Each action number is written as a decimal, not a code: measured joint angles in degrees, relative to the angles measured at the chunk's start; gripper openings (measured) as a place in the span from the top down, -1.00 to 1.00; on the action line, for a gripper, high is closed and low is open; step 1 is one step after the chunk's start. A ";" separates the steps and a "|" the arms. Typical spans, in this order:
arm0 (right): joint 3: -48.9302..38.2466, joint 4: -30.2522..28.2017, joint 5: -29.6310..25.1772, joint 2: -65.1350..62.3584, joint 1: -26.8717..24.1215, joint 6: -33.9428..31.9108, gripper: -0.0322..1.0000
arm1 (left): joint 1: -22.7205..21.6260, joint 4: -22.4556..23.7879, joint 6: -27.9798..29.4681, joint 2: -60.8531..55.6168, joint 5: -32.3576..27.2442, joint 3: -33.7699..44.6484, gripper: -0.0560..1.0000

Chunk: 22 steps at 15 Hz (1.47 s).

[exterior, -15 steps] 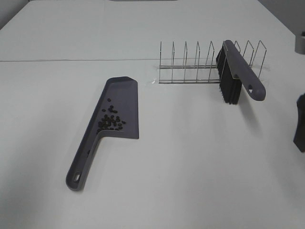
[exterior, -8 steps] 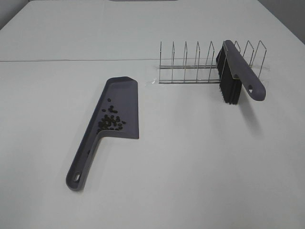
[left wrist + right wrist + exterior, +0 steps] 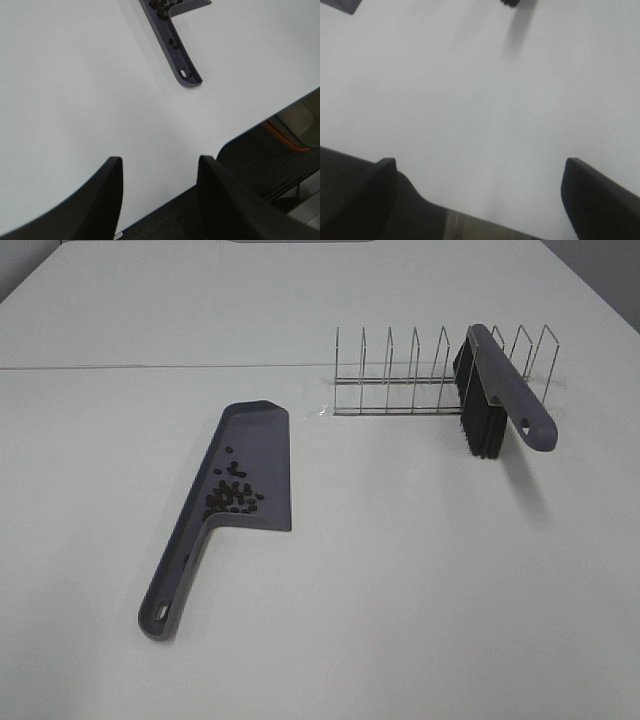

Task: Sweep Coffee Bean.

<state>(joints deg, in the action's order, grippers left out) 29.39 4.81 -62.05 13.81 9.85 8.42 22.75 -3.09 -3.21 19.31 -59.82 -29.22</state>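
Note:
The coffee beans (image 3: 232, 495) lie in a small heap inside the grey dustpan (image 3: 250, 455), which rests flat on the white table left of centre, handle toward the front. The left wrist view catches the beans (image 3: 161, 7) and the dustpan's handle (image 3: 176, 47) far ahead of my left gripper (image 3: 159, 165), which is open and holds nothing, back over the table's front edge. My right gripper (image 3: 480, 167) is wide open and empty above bare table. Neither gripper shows in the exterior high view. The grey brush (image 3: 497, 380) with black bristles leans in the wire rack.
A wire rack (image 3: 420, 375) stands at the back right of the table (image 3: 400, 570). In the left wrist view the table's front edge (image 3: 210, 172) drops to dark floor, with an orange-trimmed object (image 3: 290, 132) below.
The dark part of the right arm at the right edge of the exterior high view has pulled out of sight. Dustpan, beans and brush have not moved.

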 joint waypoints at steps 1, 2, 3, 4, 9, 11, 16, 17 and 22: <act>-0.11 0.57 0.29 -3.67 0.00 0.40 -0.68 | 0.00 0.00 -0.06 0.00 0.00 0.06 0.03; -0.11 0.80 0.52 -6.30 0.00 0.46 -0.68 | 0.00 0.00 -0.17 0.00 -0.06 0.17 0.02; -0.23 0.86 0.57 -8.25 0.00 0.46 -0.68 | 0.00 0.00 -0.17 0.00 -0.11 0.23 0.02; -0.23 0.92 0.57 -9.51 0.00 0.46 -0.68 | 0.00 0.00 -0.17 0.00 -0.11 0.23 0.02; -0.23 1.03 0.57 -10.14 0.00 0.46 -0.68 | 0.00 0.00 -0.17 0.00 -0.11 0.23 0.02; -0.23 1.09 0.57 -10.14 -3.67 0.46 -0.68 | -4.53 -0.06 -0.17 -0.80 -0.11 0.23 0.02; -0.34 1.15 0.57 -11.92 -12.20 0.46 -0.68 | -18.11 -0.11 -0.17 -7.96 -0.11 0.23 0.02; -0.34 1.15 0.63 -13.18 -12.20 0.46 -0.68 | -20.00 -0.11 -0.17 -10.37 -0.11 0.23 0.02; -0.34 1.20 0.69 -14.21 -12.20 0.46 -0.68 | -24.47 -0.11 -0.17 -19.14 -0.11 0.23 0.02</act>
<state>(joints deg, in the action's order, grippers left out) 29.05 6.02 -61.36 -0.40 -2.35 8.88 -1.72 -3.21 -3.38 0.17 -59.93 -28.99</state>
